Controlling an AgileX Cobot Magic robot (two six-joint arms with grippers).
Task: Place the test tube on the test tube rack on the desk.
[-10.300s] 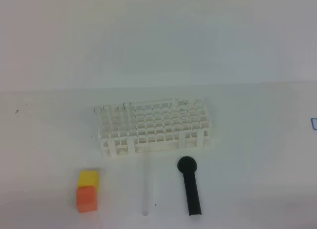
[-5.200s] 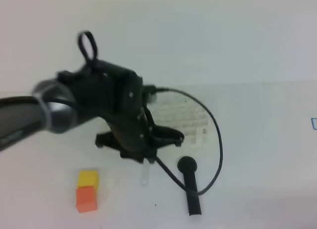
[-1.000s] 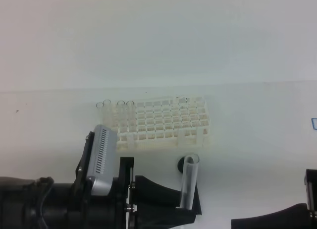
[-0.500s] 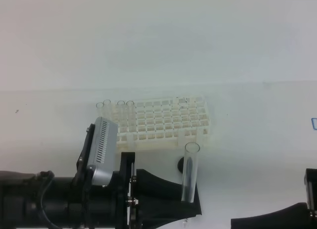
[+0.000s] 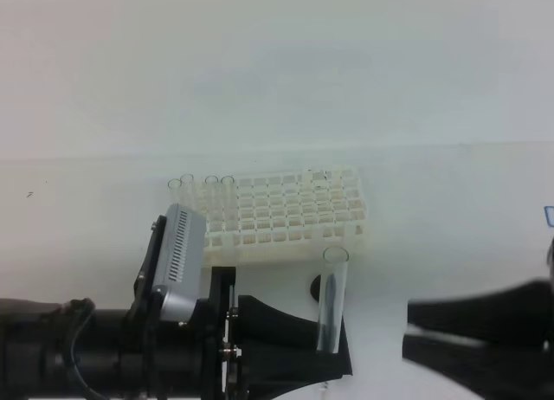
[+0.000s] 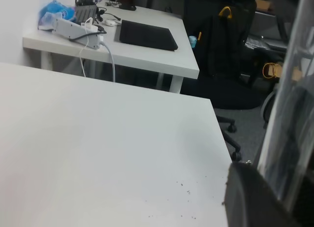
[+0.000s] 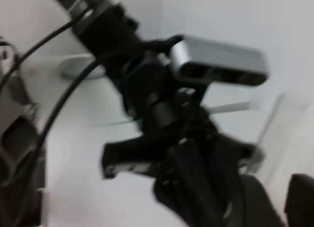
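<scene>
The test tube stands nearly upright above the desk, its lower end pinched in my left gripper, which is shut on it. The white test tube rack sits just behind it, apart from the tube. In the left wrist view the test tube runs up the right edge beside a dark finger. My right gripper reaches in from the right, blurred, jaws parted and empty, a short way right of the tube. The right wrist view shows the left arm and the tube, blurred.
Four clear tubes stand in the rack's far-left holes. A black round-headed stick lies behind the held tube, mostly hidden by my left gripper. The left arm and its grey camera fill the bottom left.
My right gripper has swung up and left into view and its jaws have parted. The left gripper keeps the tube upright, almost in the same place.
</scene>
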